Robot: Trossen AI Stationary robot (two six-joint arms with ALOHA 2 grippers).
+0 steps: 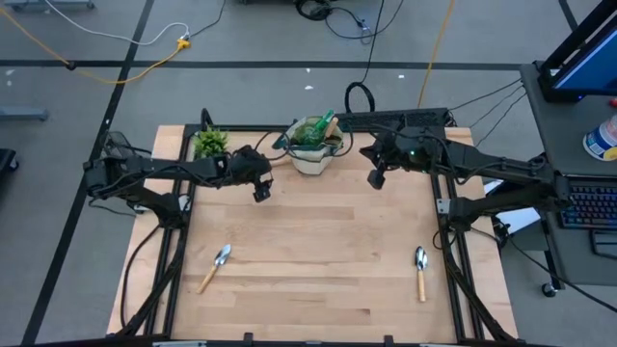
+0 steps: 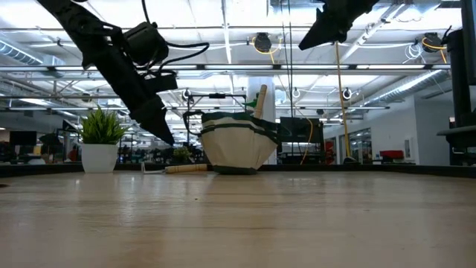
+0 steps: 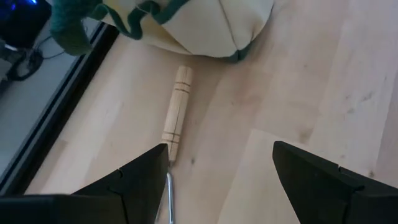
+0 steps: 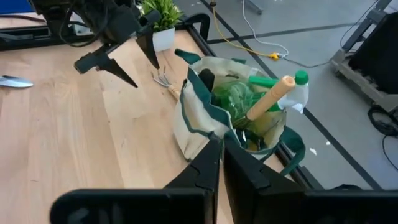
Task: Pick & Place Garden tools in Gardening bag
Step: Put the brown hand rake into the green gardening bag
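Three tools are left on the table for you: a rake (image 3: 176, 112) by the bag (image 1: 313, 152) near the far edge, and two trowels (image 1: 215, 267) (image 1: 420, 271) towards the near edge, one on each side and well apart. The rake lies just beside the bag's base, its grooved wooden handle pointing at the bag, its thin metal tines at the other end. Expect it to be light and stiff; the round handle may roll, so take it across the middle of the wood, not on the thin metal neck. Your left gripper (image 3: 221, 177) hangs above it with jaws wide and empty, the handle end showing close to one finger. Your right gripper (image 4: 219, 163) is pinched shut on nothing, up beside the bag's other side. The bag is soft beige canvas with green trim, slumped and easily pushed; it already holds a wooden handle, a green bottle and more. A plant (image 1: 208, 143) stands near the far left corner.
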